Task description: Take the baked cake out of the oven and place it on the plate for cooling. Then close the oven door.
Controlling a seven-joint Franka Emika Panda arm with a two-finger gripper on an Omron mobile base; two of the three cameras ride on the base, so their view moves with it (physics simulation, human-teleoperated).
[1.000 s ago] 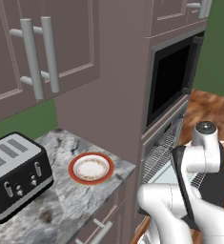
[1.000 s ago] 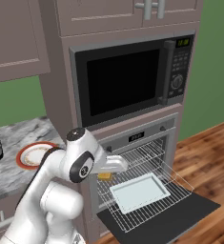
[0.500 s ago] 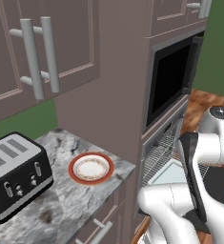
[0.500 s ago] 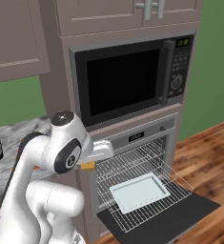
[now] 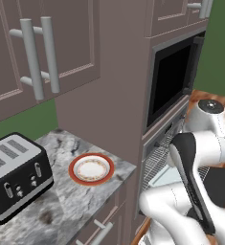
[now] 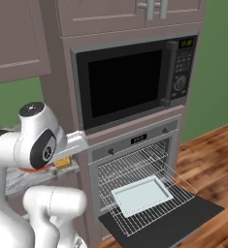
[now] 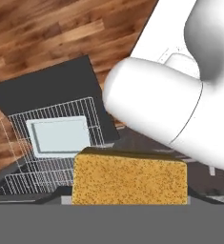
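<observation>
The baked cake (image 7: 130, 177), a golden-brown speckled block, sits clamped in the hand (image 6: 63, 162) beside the open oven door (image 7: 51, 90), well clear of the plate (image 5: 91, 169) on the table (image 5: 61, 206).

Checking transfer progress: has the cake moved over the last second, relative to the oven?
Yes. In the right base view the baked cake, held in the gripper, has moved left, away from the oven opening and towards the counter.
</observation>
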